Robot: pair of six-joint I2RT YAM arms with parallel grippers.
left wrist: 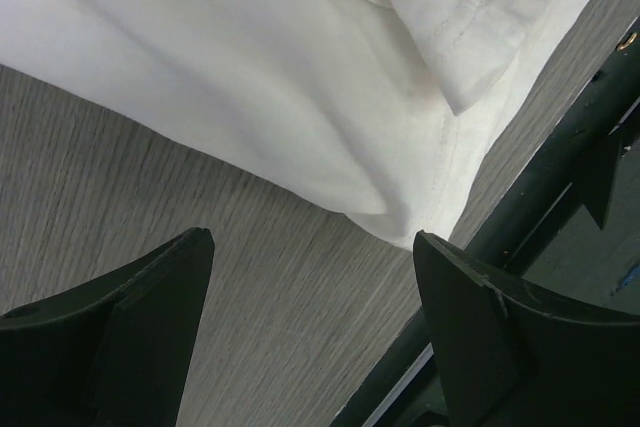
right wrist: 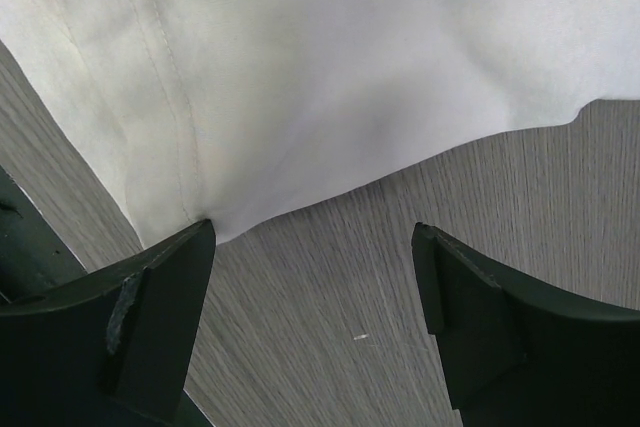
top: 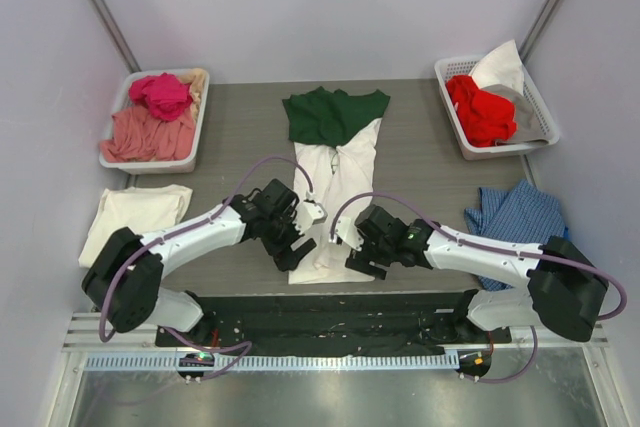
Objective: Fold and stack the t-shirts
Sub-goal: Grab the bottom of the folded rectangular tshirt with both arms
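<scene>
With the left fingers and right fingers wide and empty just short of the hem corners of the white t-shirt at the near edge of the counter, each would best pinch its corner low and evenly before carrying it toward the green shoulder end.

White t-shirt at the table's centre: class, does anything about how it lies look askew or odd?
Yes. The white t-shirt lies as a narrow, wrinkled strip, though nearly straight. Its far end is the dark green shoulder and sleeve part of the same shirt, with the sides folded in.
</scene>
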